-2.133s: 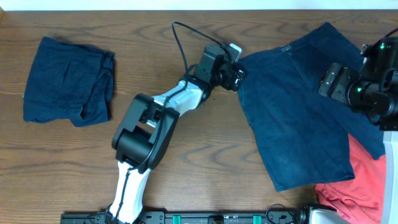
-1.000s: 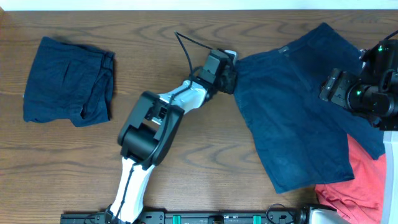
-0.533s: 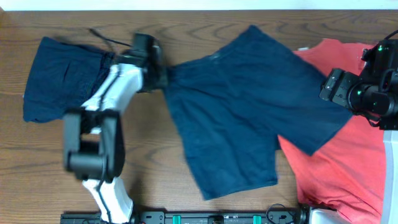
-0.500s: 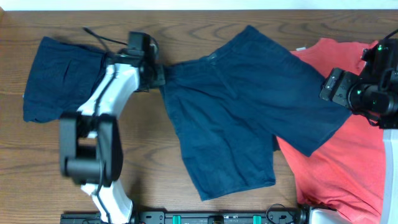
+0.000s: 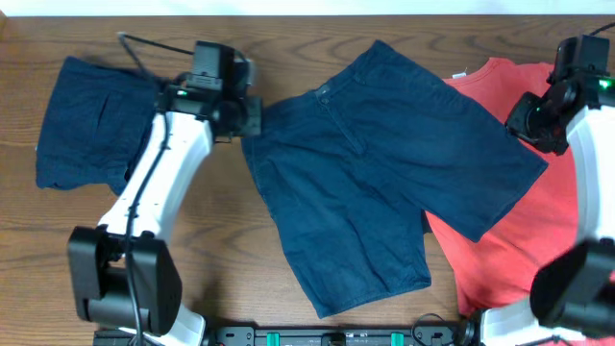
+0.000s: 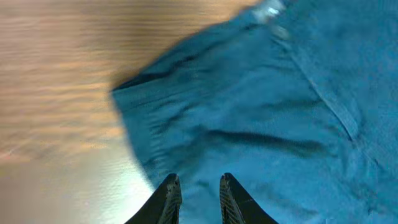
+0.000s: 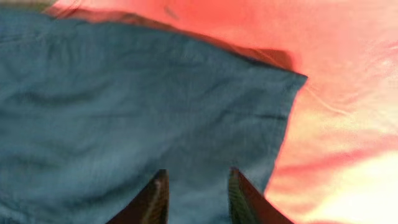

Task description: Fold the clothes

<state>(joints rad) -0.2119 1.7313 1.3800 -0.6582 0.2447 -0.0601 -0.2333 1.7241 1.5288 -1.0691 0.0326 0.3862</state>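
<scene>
The clothes, dark navy shorts [image 5: 384, 163], lie spread flat mid-table, waistband toward the upper left and both legs toward the lower right. My left gripper [image 5: 252, 117] is above the waistband's left corner. In the left wrist view it [image 6: 199, 180] stands slightly open well above the shorts [image 6: 261, 112], nothing pinched. My right gripper [image 5: 528, 127] hovers at the right leg's hem. The right wrist view shows it [image 7: 196, 175] open above the navy cloth [image 7: 124, 106], near the hem corner.
A folded navy garment [image 5: 96, 125] lies at the far left, partly under my left arm. A red garment [image 5: 519, 259] lies under and beside the shorts' right leg and reaches the right edge; it shows as [image 7: 348, 93]. Bare wooden table [image 5: 58, 250] lies at the front left.
The left gripper dragged the shorts leftward to mid-table, uncovering the red garment, then let go of the waistband. The right arm has shifted over the leg hem.
</scene>
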